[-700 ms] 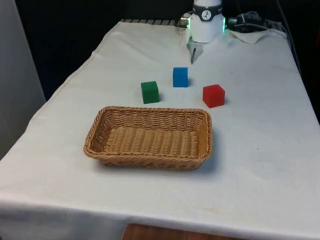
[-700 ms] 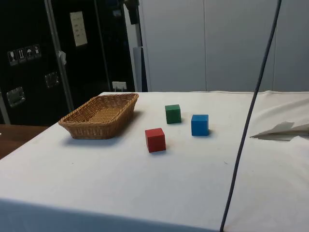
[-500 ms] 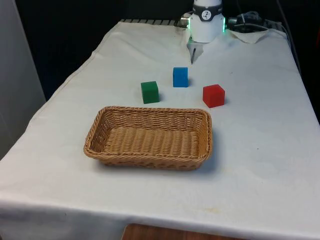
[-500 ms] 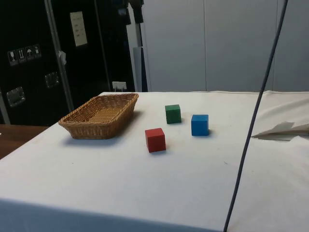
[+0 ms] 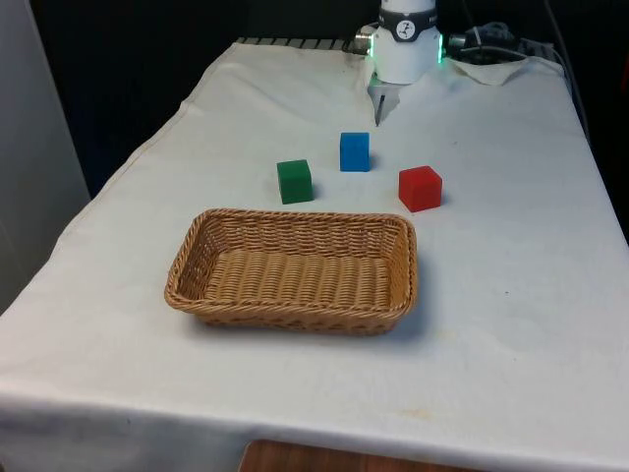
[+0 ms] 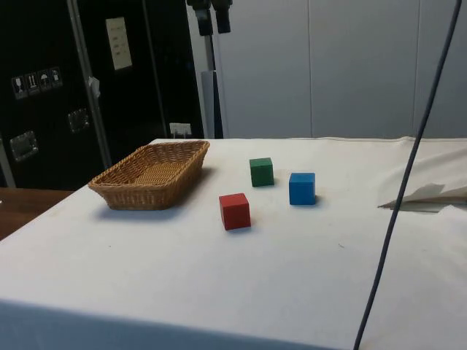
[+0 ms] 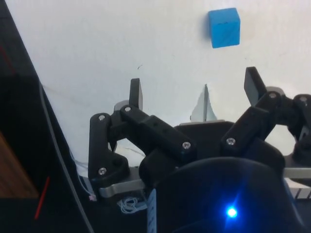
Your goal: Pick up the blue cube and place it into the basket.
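Beside blue cube [image 5: 355, 151]: green cube [image 5: 294, 181], red cube [image 5: 420, 188].

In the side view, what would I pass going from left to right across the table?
basket → red cube → green cube → blue cube

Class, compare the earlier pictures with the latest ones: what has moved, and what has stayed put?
In the side view the gripper, high above the table, has shifted rightward, and the hanging cable swung right too. Its fingers are open; nothing has been grasped. The blue cube, green cube, red cube and basket have not moved.
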